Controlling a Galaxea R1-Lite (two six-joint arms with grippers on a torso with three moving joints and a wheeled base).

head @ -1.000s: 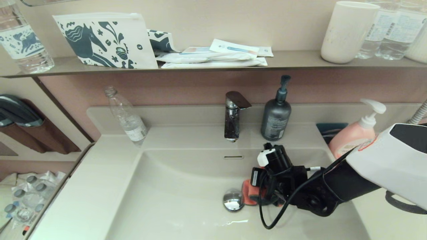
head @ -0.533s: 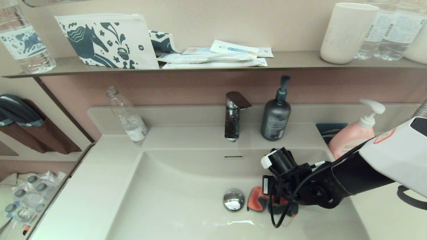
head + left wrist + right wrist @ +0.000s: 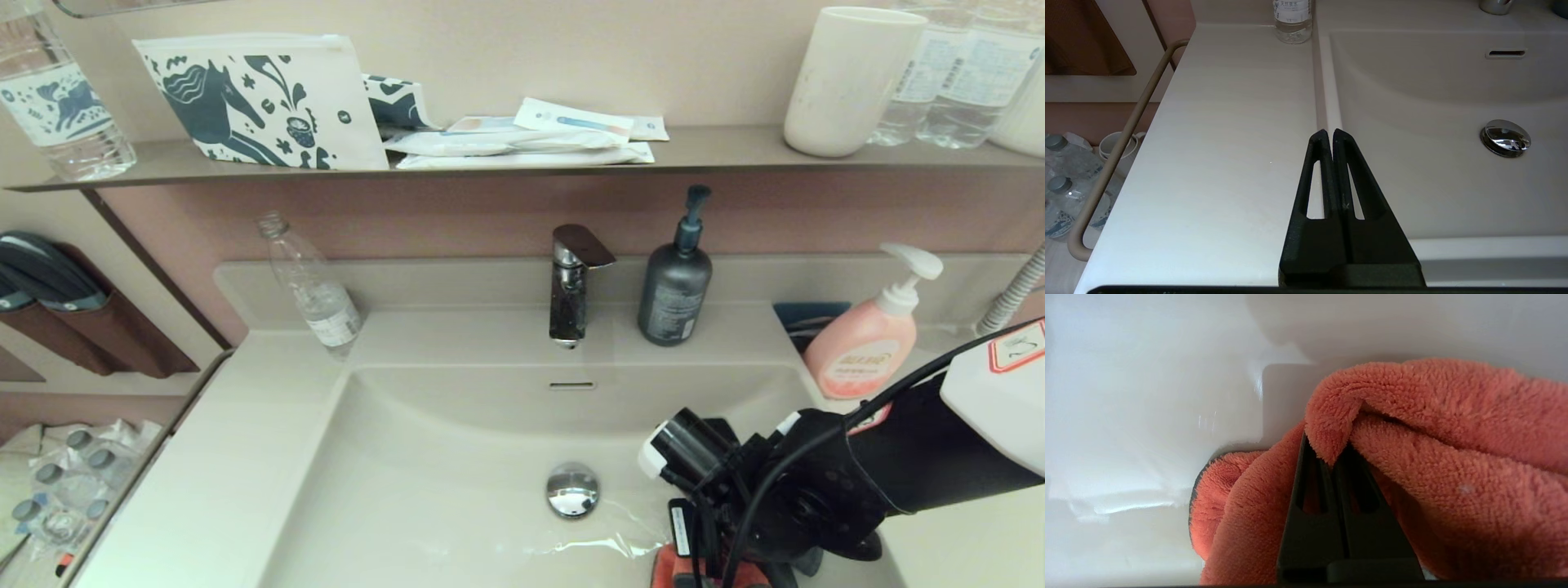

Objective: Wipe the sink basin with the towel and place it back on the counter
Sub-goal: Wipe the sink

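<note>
Pinching a fold of the towel point(image 3: 1437, 457) between closed fingers, the right gripper point(image 3: 1333, 457) presses it against the sink basin point(image 3: 1147, 396); no writing is legible there.

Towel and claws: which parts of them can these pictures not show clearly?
- Towel: in the head view mostly cut off by the lower edge and covered by the right arm; its full spread is hidden.
- Right claw: in the right wrist view the tips are buried in towel folds.
- Left claw: absent from the head view; seen only in the left wrist view, shut over the counter.
</note>
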